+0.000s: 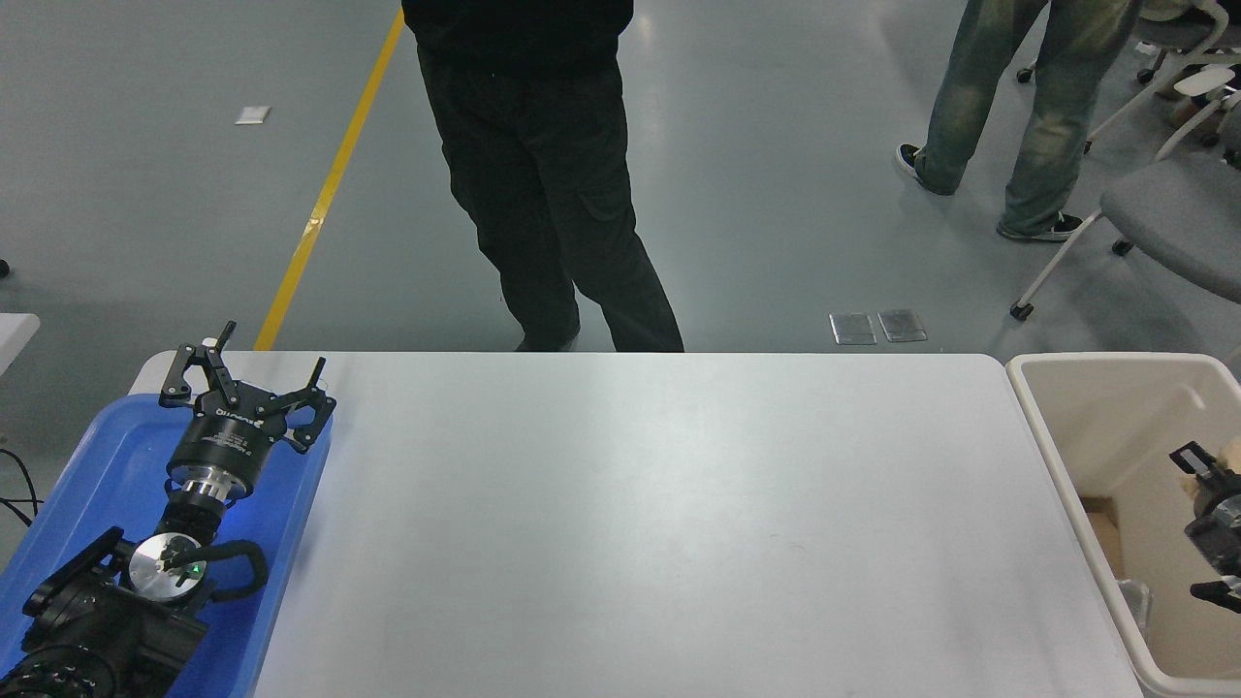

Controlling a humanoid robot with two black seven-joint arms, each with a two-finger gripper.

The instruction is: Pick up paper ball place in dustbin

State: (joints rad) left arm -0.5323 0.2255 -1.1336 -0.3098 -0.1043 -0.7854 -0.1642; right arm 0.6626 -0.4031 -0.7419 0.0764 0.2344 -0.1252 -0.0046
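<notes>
The cream-beige dustbin [1030, 407] stands against the table's right end. My right gripper [1224, 465] hangs inside it at the picture's right edge, largely cut off by the frame. A tan patch of the paper ball [1232, 447] shows just right of the one visible finger [1189, 458], and the gripper looks shut on it. My left gripper [247, 373] stays parked and open over the far end of the blue tray [97, 456] at the lower left.
A person in black trousers [553, 194] stands at the table's far edge. Another person in jeans [1028, 107] and office chairs [1163, 213] are at the back right. Brown cardboard [1100, 528] lies on the dustbin's bottom.
</notes>
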